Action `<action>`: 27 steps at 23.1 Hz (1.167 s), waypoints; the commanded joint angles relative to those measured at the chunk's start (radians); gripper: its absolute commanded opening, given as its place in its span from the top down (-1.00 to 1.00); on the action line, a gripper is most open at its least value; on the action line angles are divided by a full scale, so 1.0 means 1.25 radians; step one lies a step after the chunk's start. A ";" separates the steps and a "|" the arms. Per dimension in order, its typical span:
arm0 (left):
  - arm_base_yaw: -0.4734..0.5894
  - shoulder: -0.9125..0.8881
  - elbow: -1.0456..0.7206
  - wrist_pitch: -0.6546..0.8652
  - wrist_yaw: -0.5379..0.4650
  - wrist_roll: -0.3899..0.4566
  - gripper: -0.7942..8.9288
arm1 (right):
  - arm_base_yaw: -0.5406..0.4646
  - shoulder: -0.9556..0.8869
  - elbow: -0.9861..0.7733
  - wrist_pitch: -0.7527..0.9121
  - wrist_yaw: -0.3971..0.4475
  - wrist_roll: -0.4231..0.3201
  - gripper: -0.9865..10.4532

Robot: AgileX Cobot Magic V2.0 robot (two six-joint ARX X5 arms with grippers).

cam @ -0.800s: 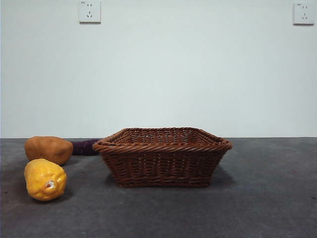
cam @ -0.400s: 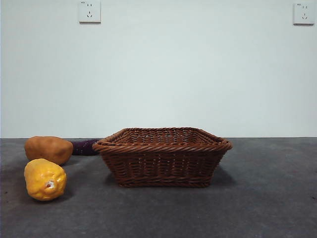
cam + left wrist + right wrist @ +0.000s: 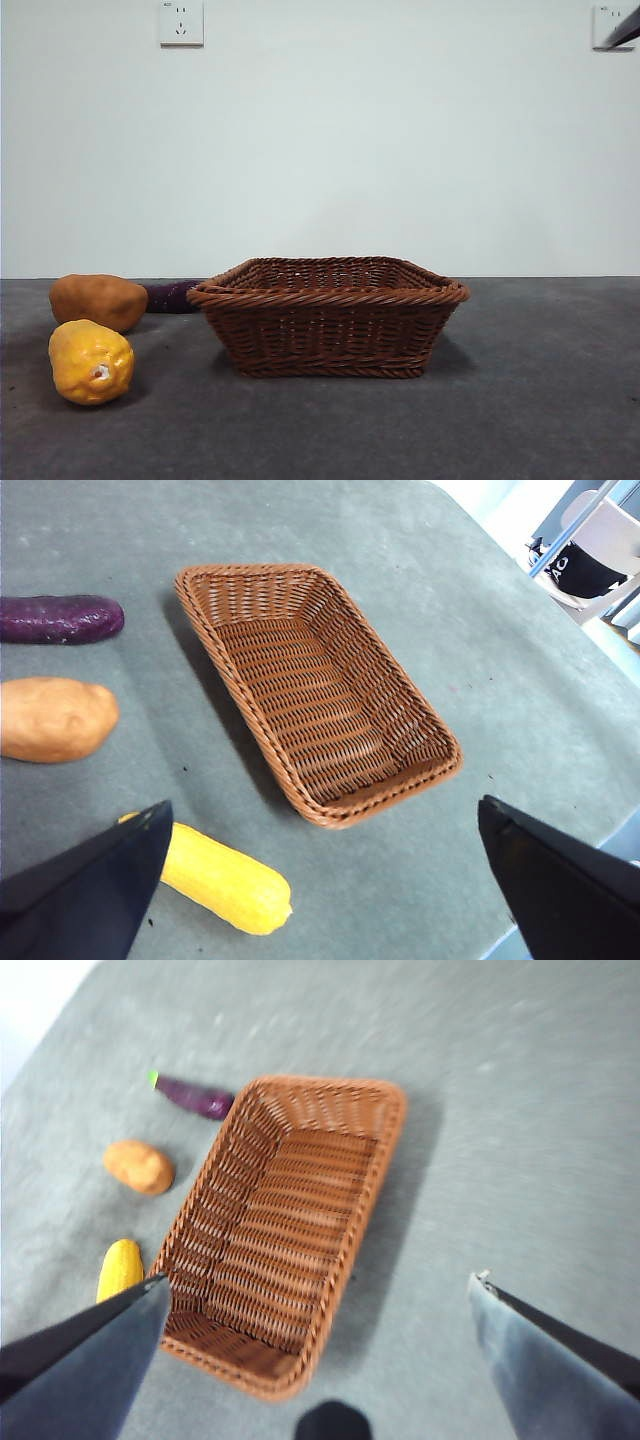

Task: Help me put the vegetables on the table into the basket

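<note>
beside the basket (image 3: 327,315), at its 9 o'clock on the desk (image 3: 520,400), lie potato (image 3: 98,301), yellow fruit (image 3: 91,361), eggplant (image 3: 58,619). left pincer (image 3: 320,880) spread, empty, nearer; fruit's long axis slants under it. right pincer (image 3: 318,1360) spread, high.

White wall (image 3: 400,150), two sockets (image 3: 181,22)

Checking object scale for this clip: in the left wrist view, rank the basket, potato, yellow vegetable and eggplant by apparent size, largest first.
1. basket, by far the largest.
2. yellow vegetable, though a jaw hides one end.
3. potato and eggplant: both are cut by the picture's edge, but the potato looks larger, so I would rank it above the eggplant.
</note>
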 commanded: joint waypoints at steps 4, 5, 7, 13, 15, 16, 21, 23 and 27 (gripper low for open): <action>0.001 0.020 0.001 0.018 0.000 0.005 -0.33 | 0.114 0.240 0.129 0.011 0.082 0.013 -0.05; 0.001 0.026 0.001 0.020 0.000 0.005 -0.33 | 0.130 0.284 0.148 0.017 0.083 0.025 -0.05; 0.001 0.034 0.001 0.020 0.000 0.005 -0.33 | 0.156 0.351 0.169 0.041 0.094 0.037 -0.05; 0.001 0.054 0.001 0.030 -0.001 0.005 -0.33 | 0.209 0.504 0.174 0.127 0.166 0.071 -0.05; 0.001 0.056 0.001 0.033 -0.002 0.005 -0.33 | 0.220 0.544 0.174 0.147 0.180 0.080 -0.05; 0.001 0.057 0.001 0.032 -0.005 0.005 -0.33 | 0.225 0.559 0.174 0.155 0.187 0.085 -0.05; 0.001 0.061 0.001 0.032 -0.042 0.005 -0.33 | 0.230 0.635 0.174 0.176 0.204 0.102 -0.05; 0.001 0.061 0.001 0.032 -0.042 0.005 -0.33 | 0.230 0.651 0.174 0.177 0.207 0.107 0.01; 0.001 0.067 0.001 0.031 -0.042 0.005 -0.33 | 0.230 0.673 0.174 0.174 0.212 0.110 0.19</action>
